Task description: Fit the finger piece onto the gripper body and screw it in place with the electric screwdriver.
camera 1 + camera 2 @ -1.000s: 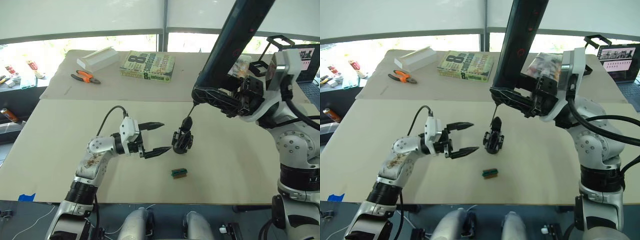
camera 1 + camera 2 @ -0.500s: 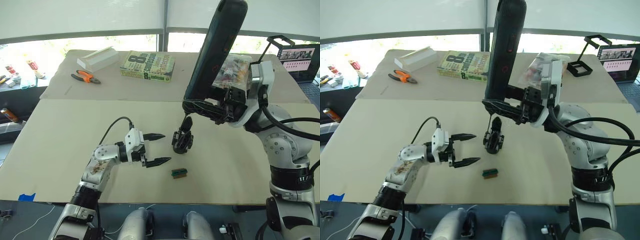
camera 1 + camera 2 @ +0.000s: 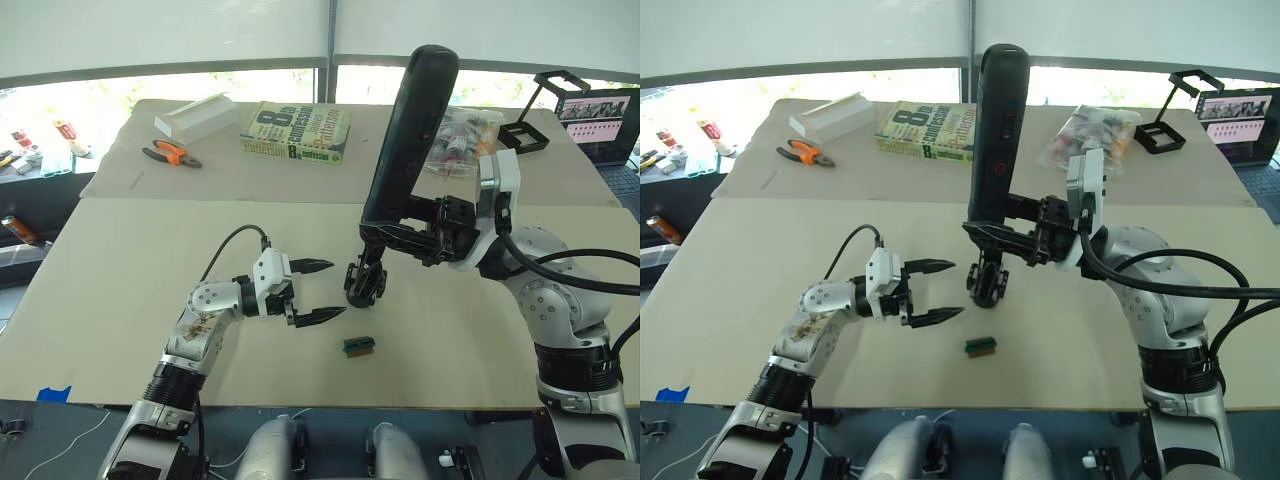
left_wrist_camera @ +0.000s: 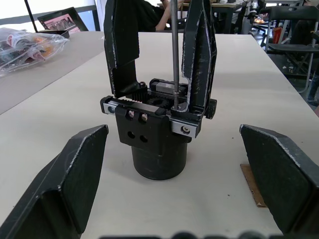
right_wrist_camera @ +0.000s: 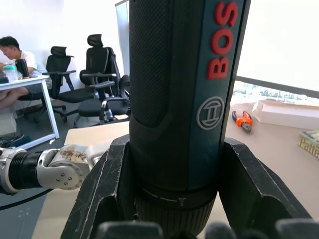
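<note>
My right gripper (image 3: 1025, 232) is clamping the electric screwdriver (image 3: 992, 130) upright, its bit sitting in the gripper body (image 4: 155, 130) on the table (image 3: 120, 270). I am keeping it vertical, while my left gripper (image 3: 318, 291) is waiting apart nearby.

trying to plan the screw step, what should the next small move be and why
Probably close the left gripper on the gripper body to steady it. Its fingers are open beside the body, not touching. The right gripper holds the electric screwdriver nearly upright, and in the left wrist view the bit already reaches down into the body's top, so driving may twist a free-standing part.
</note>
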Motion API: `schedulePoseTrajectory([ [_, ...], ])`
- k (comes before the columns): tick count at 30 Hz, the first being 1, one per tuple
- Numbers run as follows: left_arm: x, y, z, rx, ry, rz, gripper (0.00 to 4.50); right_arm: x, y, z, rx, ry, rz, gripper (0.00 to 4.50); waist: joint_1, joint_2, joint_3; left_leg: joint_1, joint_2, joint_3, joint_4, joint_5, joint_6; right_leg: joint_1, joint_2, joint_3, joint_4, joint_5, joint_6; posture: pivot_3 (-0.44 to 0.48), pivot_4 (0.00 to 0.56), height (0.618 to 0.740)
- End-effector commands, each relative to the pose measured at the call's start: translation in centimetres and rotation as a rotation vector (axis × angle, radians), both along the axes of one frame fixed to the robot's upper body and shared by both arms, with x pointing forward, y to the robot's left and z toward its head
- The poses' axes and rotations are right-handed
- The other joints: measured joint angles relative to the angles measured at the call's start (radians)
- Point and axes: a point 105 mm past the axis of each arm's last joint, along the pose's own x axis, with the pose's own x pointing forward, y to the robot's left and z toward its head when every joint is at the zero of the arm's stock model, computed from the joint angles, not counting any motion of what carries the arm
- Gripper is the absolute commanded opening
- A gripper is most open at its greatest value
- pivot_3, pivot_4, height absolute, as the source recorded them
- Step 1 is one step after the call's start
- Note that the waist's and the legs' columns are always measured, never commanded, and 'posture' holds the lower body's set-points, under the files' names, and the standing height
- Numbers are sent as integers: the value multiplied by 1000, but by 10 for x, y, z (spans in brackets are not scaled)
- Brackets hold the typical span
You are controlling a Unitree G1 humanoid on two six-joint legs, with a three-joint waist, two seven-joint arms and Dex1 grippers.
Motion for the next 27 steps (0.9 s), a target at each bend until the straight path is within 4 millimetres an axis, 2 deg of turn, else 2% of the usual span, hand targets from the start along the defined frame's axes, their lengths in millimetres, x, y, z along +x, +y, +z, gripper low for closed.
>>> schedulePoseTrajectory([
  [1, -2, -4, 3, -7, -14, -15, 4500, -8, 0, 14, 20, -78, 16, 1923, 0, 0, 0, 0, 0, 0, 0, 0, 0, 0, 0, 0, 0, 0, 0, 0, 150, 740],
  [27, -4, -8, 1, -12, -4, -31, 4500, -9, -6, 13, 0, -57, 12, 1923, 1, 0, 0, 0, 0, 0, 0, 0, 0, 0, 0, 0, 0, 0, 0, 0, 150, 740],
])
